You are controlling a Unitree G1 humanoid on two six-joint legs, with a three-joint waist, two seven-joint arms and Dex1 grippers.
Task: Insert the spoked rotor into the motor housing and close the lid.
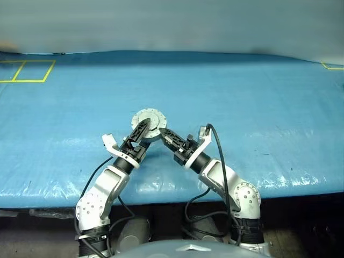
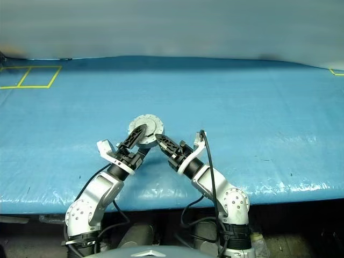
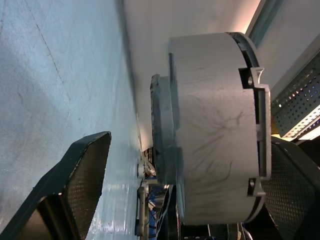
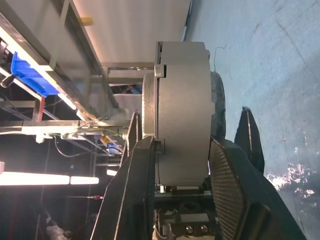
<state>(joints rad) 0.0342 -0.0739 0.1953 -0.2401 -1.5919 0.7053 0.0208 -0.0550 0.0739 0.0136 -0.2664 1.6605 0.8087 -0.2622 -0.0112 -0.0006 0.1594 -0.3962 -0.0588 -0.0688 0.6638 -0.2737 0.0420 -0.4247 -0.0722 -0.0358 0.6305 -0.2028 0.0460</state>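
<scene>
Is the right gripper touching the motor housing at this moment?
Touching. In the right wrist view the right gripper has its two fingers pressed against opposite sides of the motor housing, with no gap on either side.

I see my right gripper [image 4: 182, 185] holding the motor housing [image 4: 182, 115] by its two flat sides. One black finger [image 4: 132, 195] presses on the side with the lid [image 4: 149, 107]. The other finger [image 4: 235, 195] presses on the far side. The lid sits flat against the housing, closed. Just past that second finger, another dark finger [image 4: 250, 137] pokes up close to the housing. Beyond it lies the blue table cover [image 4: 270, 75].
</scene>
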